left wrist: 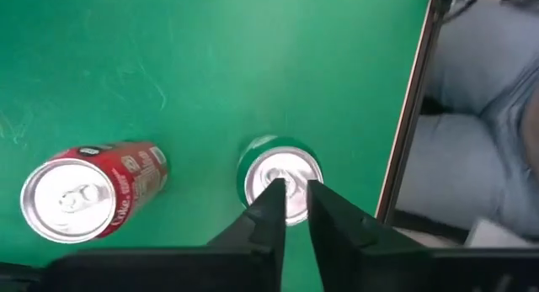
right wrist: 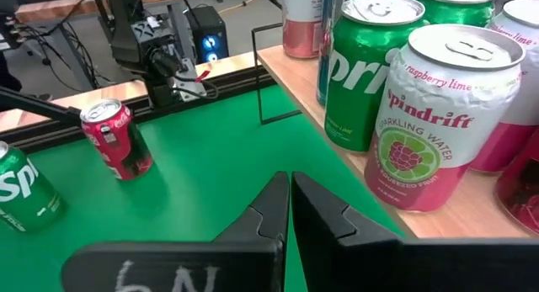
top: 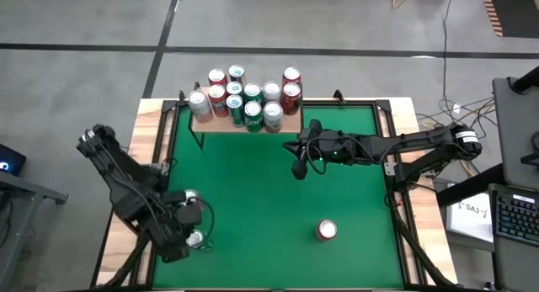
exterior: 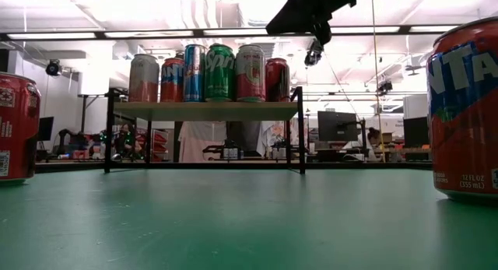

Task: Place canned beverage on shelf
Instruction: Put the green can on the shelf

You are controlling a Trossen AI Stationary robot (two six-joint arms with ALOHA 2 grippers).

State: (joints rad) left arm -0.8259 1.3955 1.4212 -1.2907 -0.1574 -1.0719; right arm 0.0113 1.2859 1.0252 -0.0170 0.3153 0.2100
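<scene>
Near table edge, left side: left claw (left wrist: 290,195) hangs over a green can (left wrist: 278,176), fingers nearly together with a thin gap, pinching nothing, tips above the can's silver top. Same can shows upright in the high view (top: 195,238), just by the claw (top: 187,233). A red can (left wrist: 80,195) stands just beside the green one, apart from it; in the high view (top: 189,196) it sits partly under the left arm. Table (top: 253,199) is green with a wood rim.

Near right side: a lone red-orange can (top: 327,230) stands upright, well apart from both claws; the low view shows it big at the right edge (exterior: 467,106), with a red can at the left edge (exterior: 17,126).

Mid table: right claw (top: 299,167) is raised, fingers pressed together, holding nothing, just in front of the shelf's right end. Its wrist view (right wrist: 286,204) looks past a pink-and-white Spindrift can (right wrist: 429,115) and a green Sprite can (right wrist: 366,65) on the board.

Far: shelf (top: 290,124) stands at the table's back edge on black legs, board crowded with upright cans (top: 244,94) in red, green and silver. Low view shows the shelf (exterior: 202,110) with a row of six cans (exterior: 210,71) on top.
</scene>
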